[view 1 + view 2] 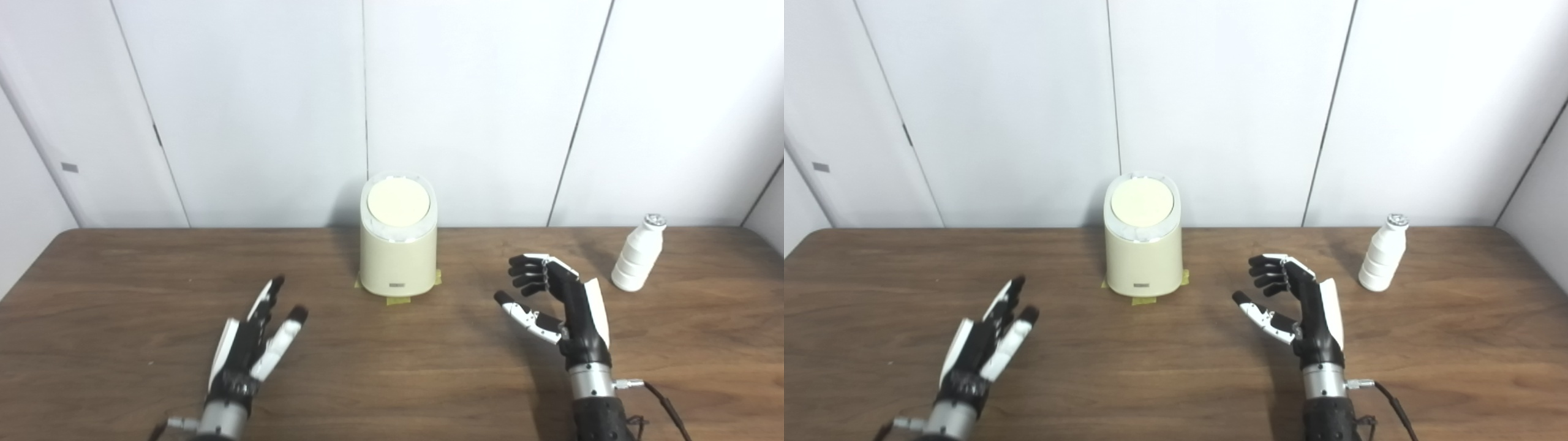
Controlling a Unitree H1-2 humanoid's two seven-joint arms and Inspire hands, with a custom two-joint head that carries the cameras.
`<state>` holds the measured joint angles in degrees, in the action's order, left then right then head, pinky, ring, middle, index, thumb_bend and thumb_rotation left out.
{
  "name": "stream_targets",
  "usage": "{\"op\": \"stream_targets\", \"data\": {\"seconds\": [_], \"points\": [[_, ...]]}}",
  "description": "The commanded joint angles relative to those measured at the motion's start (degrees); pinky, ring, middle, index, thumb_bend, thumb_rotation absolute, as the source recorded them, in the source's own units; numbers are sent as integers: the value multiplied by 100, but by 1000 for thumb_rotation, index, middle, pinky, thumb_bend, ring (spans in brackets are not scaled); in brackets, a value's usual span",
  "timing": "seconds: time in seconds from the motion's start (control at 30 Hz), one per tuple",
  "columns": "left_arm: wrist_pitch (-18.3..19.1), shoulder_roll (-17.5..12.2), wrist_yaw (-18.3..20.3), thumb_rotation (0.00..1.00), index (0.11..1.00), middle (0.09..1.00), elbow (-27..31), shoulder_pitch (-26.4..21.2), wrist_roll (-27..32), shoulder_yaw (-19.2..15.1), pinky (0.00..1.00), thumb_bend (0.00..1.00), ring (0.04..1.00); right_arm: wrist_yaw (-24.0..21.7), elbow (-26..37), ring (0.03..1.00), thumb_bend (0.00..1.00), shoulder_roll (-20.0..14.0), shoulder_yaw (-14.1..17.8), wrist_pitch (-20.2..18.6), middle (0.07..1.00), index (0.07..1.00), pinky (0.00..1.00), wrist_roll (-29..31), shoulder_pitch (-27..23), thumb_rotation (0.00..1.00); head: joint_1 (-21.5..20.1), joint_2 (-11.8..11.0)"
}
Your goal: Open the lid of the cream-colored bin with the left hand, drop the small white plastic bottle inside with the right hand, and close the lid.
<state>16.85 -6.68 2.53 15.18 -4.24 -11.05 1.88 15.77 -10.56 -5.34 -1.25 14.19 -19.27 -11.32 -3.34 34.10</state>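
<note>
1. The cream-colored bin [399, 251] stands upright near the far edge of my table [392, 367], about midway across it and close to the white wall panels [257, 110]. Its round lid [398, 201] lies flat on top, closed.
2. Bits of yellow tape [397, 300] show at the foot of the bin, at the front and at both sides.
3. The small white plastic bottle [639, 253] stands upright at the far right of the table, well apart from the bin, with a silvery cap on its neck.
4. My right hand [560, 306] is over the table between bin and bottle, nearer me than either. It holds nothing: the fingers curl loosely toward the bin, the thumb juts out apart from them, and a clear gap lies between.
5. My left hand [254, 340] is over the near left part of the table, in front of the bin and to its left, touching neither thing. Its fingers reach forward, stretched out and slightly spread, empty.
</note>
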Motion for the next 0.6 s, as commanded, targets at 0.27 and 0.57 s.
{"op": "stream_targets", "data": {"seconds": [0.27,0.57], "points": [[990,80,325,893,1000,1000,633,-1323,206,-18,1000,728,1000,63,-186,553,356,-24,14,37,587,597,484,-103,234,151,-15,14],[1007,574,559,795,1000,1000,433,-2095,-484,-167,1000,785,1000,89,-204,551,349,-34,11,156,588,596,481,-101,242,144,-16,21]]}}
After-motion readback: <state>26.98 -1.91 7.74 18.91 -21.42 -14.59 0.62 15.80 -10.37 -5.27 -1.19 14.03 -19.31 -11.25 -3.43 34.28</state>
